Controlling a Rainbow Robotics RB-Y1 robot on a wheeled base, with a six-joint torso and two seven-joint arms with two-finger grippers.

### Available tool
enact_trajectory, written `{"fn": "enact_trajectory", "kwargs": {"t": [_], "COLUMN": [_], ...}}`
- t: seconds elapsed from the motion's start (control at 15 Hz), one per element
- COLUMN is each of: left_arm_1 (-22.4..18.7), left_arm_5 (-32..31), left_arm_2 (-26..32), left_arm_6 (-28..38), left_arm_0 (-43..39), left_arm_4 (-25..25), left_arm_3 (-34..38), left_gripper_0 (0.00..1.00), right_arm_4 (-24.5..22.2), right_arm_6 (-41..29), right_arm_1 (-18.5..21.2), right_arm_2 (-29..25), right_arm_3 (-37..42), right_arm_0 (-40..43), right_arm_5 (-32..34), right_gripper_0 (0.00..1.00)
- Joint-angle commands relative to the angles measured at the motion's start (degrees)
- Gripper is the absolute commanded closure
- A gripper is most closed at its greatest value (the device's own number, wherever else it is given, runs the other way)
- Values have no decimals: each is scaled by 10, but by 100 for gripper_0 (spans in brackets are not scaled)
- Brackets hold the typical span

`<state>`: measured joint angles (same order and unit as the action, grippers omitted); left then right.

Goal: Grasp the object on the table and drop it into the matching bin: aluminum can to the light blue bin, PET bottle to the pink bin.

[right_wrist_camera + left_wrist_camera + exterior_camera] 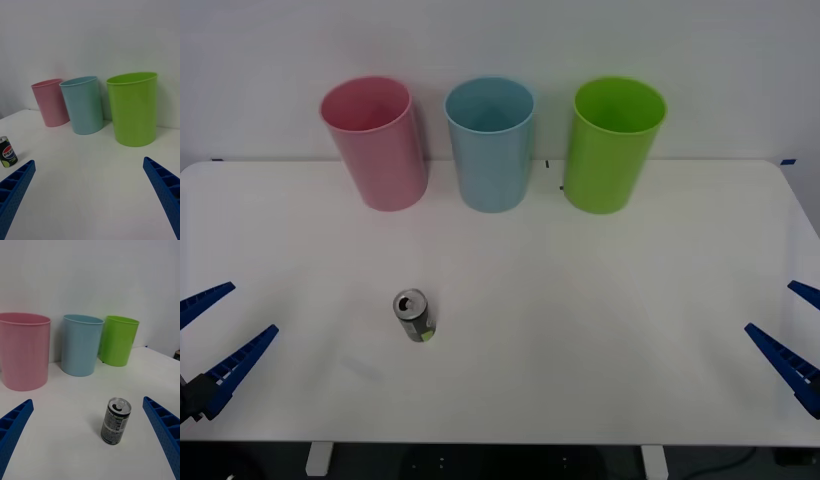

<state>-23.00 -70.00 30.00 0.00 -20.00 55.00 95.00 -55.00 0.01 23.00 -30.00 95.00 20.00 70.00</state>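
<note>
Both tools, left (218,335) and right (798,335), sit open at the table (600,330) edges; can (415,316) stands ungrasped mid-table, well short of the light blue bin (491,146), so nothing's done yet.

We see right tool (89,198) fingers spread wide over the counter (90,176); pink bin (50,102), light blue bin (83,105), green bin (133,108) far; can (7,152) upright.

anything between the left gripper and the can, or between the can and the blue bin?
Nothing visible. The aluminum can stands upright on bare table, with open surface between it and the open left gripper. The path back to the light blue bin is also bare; the pink bin stands beside it.
</note>
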Motion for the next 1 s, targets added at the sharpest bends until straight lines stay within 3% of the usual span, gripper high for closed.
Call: {"fn": "enact_trajectory", "kwargs": {"t": [0.07, 0.27, 1.0], "left_arm_1": [0, 30, 25], "left_arm_5": [0, -4, 0], "left_arm_2": [0, -11, -24], "left_arm_6": [0, -3, -37], "left_arm_0": [0, -3, -56], "left_arm_4": [0, -5, -39], "left_arm_3": [0, -7, -7], "left_gripper_0": [0, 0, 0], "right_arm_4": [0, 0, 0], "right_arm_6": [0, 0, 0], "right_arm_1": [0, 0, 0], "right_arm_2": [0, 0, 0], "right_arm_3": [0, 0, 0], "right_arm_0": [0, 0, 0], "right_arm_5": [0, 0, 0], "right_gripper_0": [0, 0, 0]}}
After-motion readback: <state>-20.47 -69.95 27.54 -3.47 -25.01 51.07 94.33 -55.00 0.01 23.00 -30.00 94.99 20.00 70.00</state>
